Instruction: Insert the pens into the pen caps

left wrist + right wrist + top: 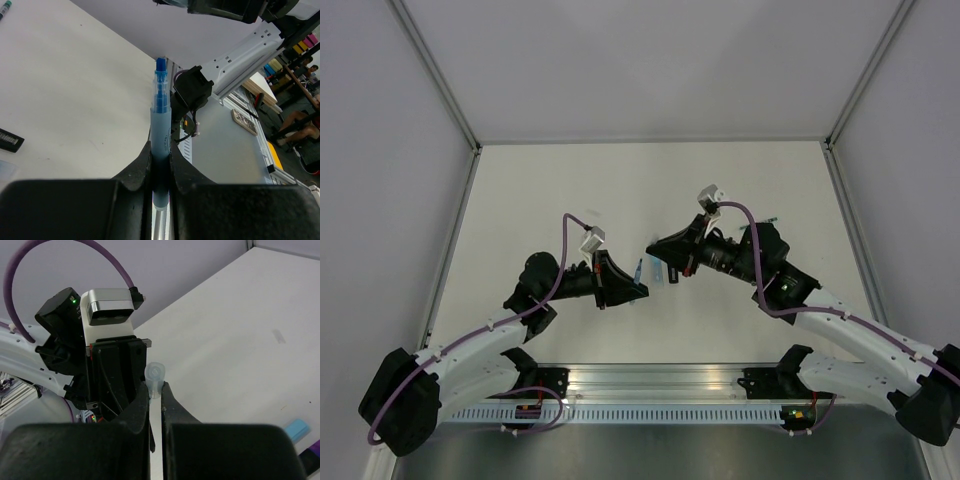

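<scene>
We found the left arm (480,340) and right arm (850,325) raised over the table (570,190), wrists turned inward, tools nearly facing. The left gripper (161,152) was clamped on the lower barrel of the light blue marker (160,127), tip outward; we judged it light, stiff and slick, rightly held low. The right gripper (156,390) pinched the small pale cap (154,373) at its fingertips, judged even lighter and easily skewed.

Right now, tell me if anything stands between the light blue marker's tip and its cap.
Nothing visible does. The left gripper holds the light blue marker with its tip uncovered, and the right gripper holds the cap. From above, only a small open gap separates the two.
</scene>
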